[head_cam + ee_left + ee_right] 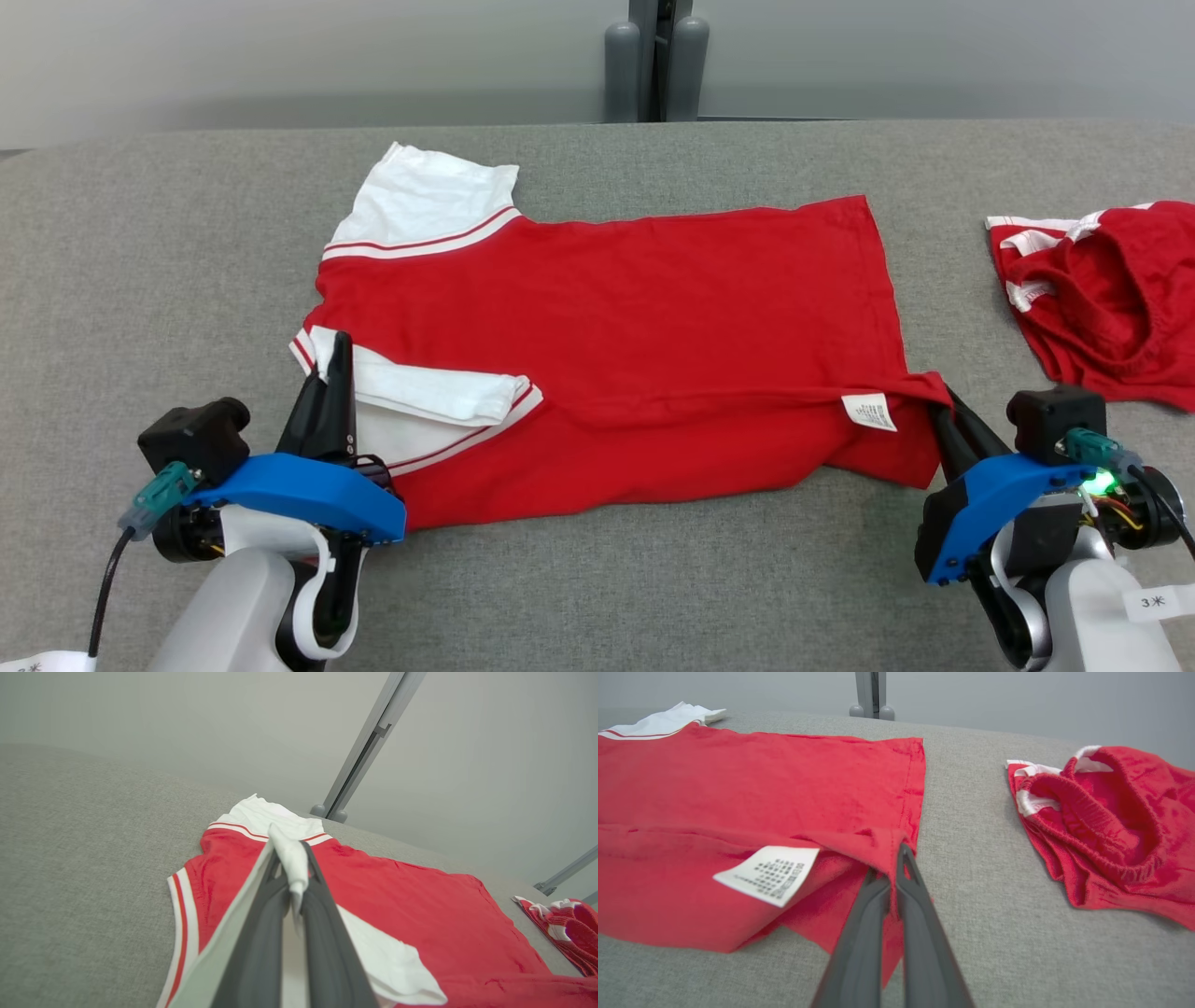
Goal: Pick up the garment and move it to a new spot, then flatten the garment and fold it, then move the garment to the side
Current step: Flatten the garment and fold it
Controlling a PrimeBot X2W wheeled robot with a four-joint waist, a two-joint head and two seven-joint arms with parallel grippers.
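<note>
Grey fabric surface under all items. Left gripper clamped on white sleeve at shirt's near-left corner. Red T-shirt spread mid-surface, collar end left, hem right, near edge turned over. Care label exposed by hem. Right gripper pinching red hem corner just beside label. Red shorts crumpled far right, apart from shirt.
</note>
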